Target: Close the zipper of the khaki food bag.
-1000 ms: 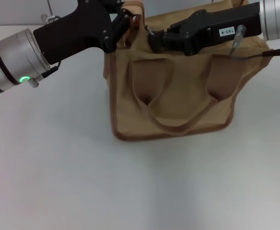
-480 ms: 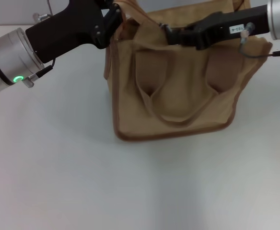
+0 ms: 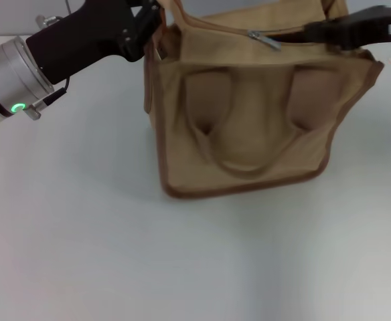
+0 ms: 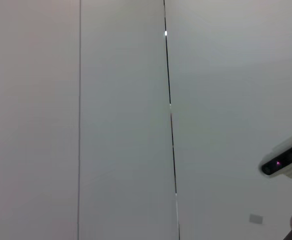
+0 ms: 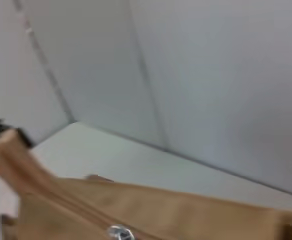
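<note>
Khaki food bag (image 3: 249, 127) between both grippers

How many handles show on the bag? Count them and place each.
1. One handle loops down the khaki food bag's front face; the zipper end stands at its top corner by the left gripper.

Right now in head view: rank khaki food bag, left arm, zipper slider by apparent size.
1. khaki food bag
2. left arm, nearer the camera and cut off by the frame, so its rank against the bag is unsure
3. zipper slider, clearly smallest
</note>
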Available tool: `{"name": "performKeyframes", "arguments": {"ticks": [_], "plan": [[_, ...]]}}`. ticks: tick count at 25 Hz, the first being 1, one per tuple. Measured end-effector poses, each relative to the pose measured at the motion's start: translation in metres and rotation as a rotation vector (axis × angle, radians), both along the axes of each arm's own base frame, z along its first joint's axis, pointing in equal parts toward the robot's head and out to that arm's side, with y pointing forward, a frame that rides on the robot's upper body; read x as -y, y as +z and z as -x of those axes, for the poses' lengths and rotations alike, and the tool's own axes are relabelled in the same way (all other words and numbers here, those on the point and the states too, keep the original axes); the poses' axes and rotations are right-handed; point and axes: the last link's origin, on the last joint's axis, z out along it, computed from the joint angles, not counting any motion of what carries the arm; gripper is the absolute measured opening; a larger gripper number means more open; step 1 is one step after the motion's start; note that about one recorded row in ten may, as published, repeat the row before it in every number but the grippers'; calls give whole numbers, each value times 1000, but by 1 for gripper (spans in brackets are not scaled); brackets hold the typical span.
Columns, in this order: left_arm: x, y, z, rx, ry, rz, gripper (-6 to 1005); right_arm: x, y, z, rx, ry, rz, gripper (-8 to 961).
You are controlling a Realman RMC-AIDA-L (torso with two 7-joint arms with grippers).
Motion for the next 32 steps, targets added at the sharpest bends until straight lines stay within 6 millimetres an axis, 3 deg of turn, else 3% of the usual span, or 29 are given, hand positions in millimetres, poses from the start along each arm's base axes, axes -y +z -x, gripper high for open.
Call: {"name": "performKeyframes", "arguments": {"ticks": [2, 7, 12, 17, 27, 32], "plan": [[-1, 1, 1, 0, 9, -7, 36, 6, 14, -18, -16, -51, -50, 7], [-4, 3, 3, 1, 28, -21, 36, 18, 33, -36, -77, -62, -93, 5], [-4, 4, 3, 2, 28, -22, 37, 34, 42, -28, -221, 31, -62, -1], [-4, 3, 2, 6, 23, -19, 37, 30, 26, -10, -268, 92, 58, 19], [-1, 1, 0, 10, 9, -7, 37, -1, -14, 4, -223, 26, 200, 328], [0, 0, -1, 12, 3, -3, 37, -4, -23, 11, -220, 33, 222, 325]]}}
